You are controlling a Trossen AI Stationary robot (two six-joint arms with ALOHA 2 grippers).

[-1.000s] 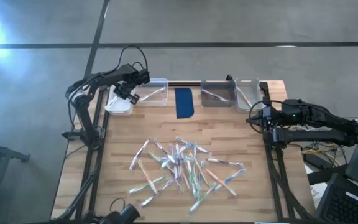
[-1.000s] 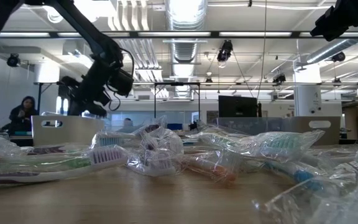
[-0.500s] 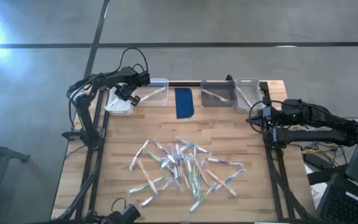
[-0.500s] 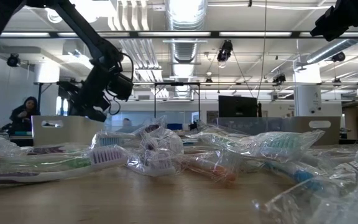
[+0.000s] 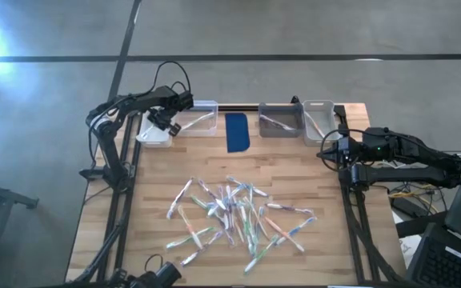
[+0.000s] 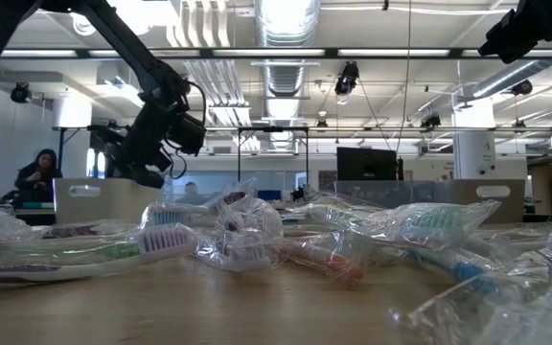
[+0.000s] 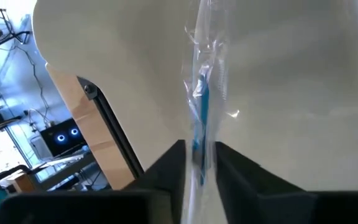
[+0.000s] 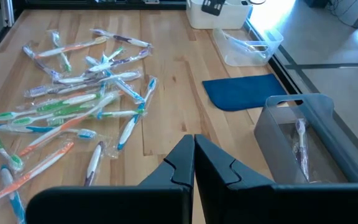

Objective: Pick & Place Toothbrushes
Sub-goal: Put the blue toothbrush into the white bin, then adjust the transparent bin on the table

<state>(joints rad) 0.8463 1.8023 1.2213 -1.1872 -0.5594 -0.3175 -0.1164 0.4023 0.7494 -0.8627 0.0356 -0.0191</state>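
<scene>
The left pincer [image 7: 197,163], fingers slightly apart, has a wrapped blue-handled toothbrush [image 7: 201,112] between them over the white bin [image 5: 152,136]. It looks light and slippery (crinkly film), best taken mid-handle. The right pincer [image 8: 194,155] waits, fingers together, beside the wooden surface [image 5: 158,180].

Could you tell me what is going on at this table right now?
The left gripper is over the white bin at the table's far left corner, with a blue wrapped toothbrush between its fingers, pointing down into that bin. The right gripper waits shut at the table's right edge. A pile of wrapped toothbrushes remains on the wooden table.
</scene>
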